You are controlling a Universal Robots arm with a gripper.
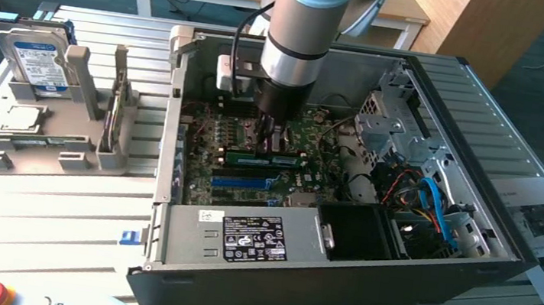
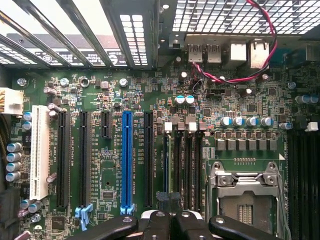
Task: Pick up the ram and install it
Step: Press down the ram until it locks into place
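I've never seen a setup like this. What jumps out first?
An open computer case lies on a slatted metal table, and a silver robot arm reaches straight down into it. Its gripper, shut, sits low over the green motherboard, on a green ram stick. At the exterior view's left, a hard drive stands in a grey holder.
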